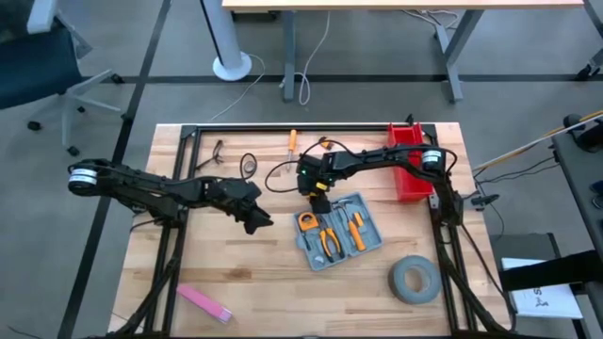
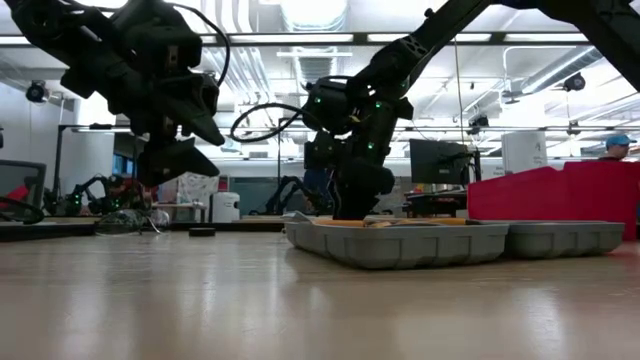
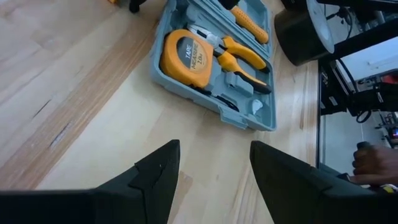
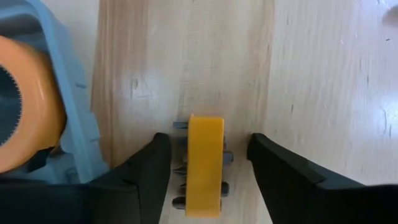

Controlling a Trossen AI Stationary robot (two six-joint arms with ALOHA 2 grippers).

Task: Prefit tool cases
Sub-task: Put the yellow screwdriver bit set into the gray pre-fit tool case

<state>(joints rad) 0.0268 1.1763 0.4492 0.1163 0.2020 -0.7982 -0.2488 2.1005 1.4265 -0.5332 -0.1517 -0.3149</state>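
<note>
The right gripper (image 4: pixel 208 163) hangs point-down at the far edge of the open tool case (image 1: pixel 335 234), its fingers spread either side of a small yellow bit holder (image 4: pixel 204 165) lying on the wooden table (image 4: pixel 311 74), apparently not yet pinching it. The holder's long axis runs parallel to the fingers (the case wall sits just beside it). The left gripper (image 3: pixel 211 174), also spread and empty, waits farther off, left of the case.
</note>
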